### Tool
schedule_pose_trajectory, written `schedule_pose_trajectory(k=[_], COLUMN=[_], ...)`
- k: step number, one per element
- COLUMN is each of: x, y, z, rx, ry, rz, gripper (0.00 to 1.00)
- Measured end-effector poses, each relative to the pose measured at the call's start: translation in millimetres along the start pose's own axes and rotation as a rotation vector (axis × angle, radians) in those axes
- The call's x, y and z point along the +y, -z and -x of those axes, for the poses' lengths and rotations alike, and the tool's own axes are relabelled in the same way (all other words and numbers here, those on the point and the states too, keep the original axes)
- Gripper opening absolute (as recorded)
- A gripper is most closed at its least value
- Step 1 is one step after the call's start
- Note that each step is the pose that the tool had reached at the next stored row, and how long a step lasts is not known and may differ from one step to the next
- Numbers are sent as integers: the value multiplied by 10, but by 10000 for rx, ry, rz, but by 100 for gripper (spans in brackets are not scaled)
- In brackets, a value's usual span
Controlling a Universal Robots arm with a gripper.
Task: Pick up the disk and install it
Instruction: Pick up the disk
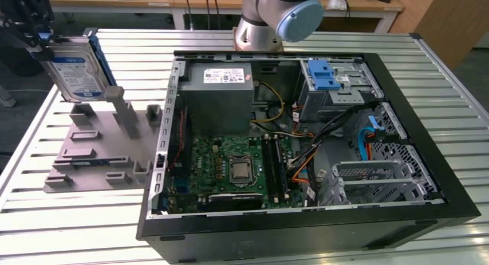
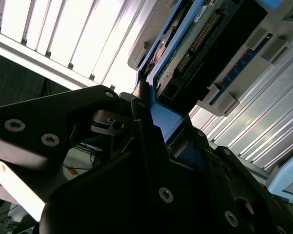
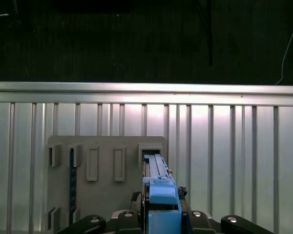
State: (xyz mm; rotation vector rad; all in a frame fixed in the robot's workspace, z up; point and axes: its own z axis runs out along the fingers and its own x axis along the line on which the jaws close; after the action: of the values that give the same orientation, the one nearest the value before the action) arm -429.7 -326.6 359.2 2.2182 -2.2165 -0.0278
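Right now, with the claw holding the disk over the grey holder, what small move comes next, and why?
Probably a short straight lift. The claw is shut on the disk, which stands on edge with its lower end close to the tall post of the grey holder; I cannot tell if it has cleared the slot. Swinging toward the computer case first might snag it.

Open case (image 1: pixel 290 236) laid on slatted table (image 1: pixel 68 219). Inside: motherboard (image 1: pixel 229 173), power supply (image 1: pixel 221 99), blue latch (image 1: pixel 324 76) seated atop drive cage (image 1: pixel 351 96). Grey slotted holder (image 1: pixel 91 156) placed beside case, at exterior view's left.
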Motion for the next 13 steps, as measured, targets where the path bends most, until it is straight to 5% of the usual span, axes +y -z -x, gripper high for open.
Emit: schedule_pose_trajectory(k=[13], x=[1], y=[46], z=[1], rx=[-7], ry=[0], rz=[0], gripper=[36])
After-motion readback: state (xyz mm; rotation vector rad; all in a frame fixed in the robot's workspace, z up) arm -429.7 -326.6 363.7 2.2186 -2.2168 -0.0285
